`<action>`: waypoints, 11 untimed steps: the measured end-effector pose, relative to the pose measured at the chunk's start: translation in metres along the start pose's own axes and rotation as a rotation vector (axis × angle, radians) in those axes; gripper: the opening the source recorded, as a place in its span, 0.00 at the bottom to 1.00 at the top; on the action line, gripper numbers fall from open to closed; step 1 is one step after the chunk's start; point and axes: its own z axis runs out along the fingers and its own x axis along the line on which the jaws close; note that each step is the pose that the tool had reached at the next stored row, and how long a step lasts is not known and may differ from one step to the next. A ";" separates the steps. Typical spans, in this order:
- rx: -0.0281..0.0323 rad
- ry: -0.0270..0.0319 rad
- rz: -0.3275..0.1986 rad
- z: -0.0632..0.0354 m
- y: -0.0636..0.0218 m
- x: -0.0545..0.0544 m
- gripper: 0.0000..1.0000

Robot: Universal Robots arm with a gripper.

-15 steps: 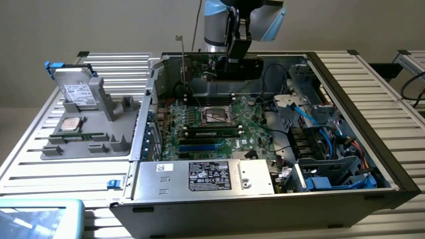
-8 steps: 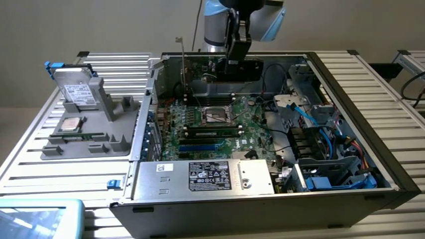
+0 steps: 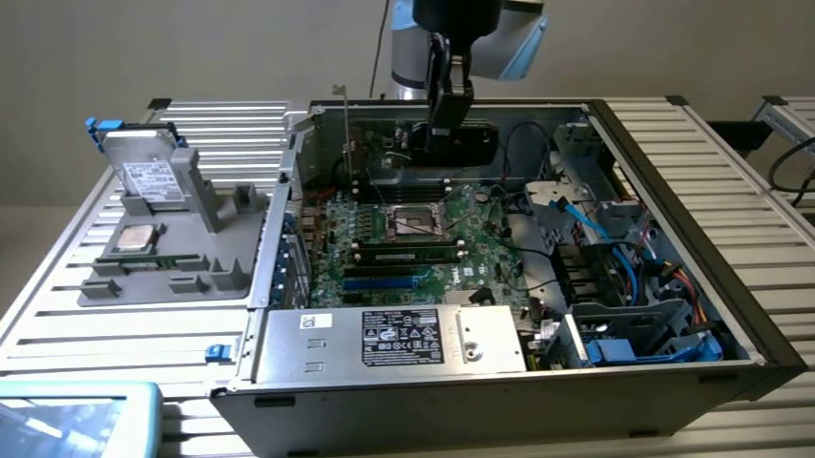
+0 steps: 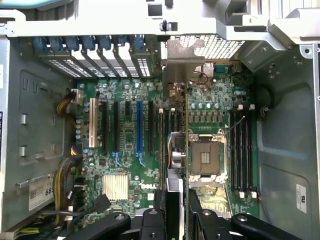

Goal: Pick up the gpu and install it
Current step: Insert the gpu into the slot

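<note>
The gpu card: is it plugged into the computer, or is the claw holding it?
In the claw, which clamps the gpu, standing on edge over the motherboard. Whether it sits in a slot: it does not.

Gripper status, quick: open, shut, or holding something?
Gripper: jaws closed on the gpu, which is held edge-down over the motherboard inside the open case.
</note>
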 end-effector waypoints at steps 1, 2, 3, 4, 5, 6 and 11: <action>0.0015 -0.0001 0.000 0.0017 0.0013 0.000 0.28; 0.0030 -0.0003 0.000 0.0034 0.0026 0.000 0.28; 0.0046 -0.0003 0.000 0.0050 0.0039 0.000 0.28; 0.0057 -0.0003 0.000 0.0068 0.0050 0.000 0.28; 0.0060 -0.0003 0.000 0.0086 0.0058 0.000 0.28; 0.0064 -0.0003 0.000 0.0106 0.0065 0.000 0.28; 0.0077 -0.0004 0.000 0.0198 0.0079 0.000 0.28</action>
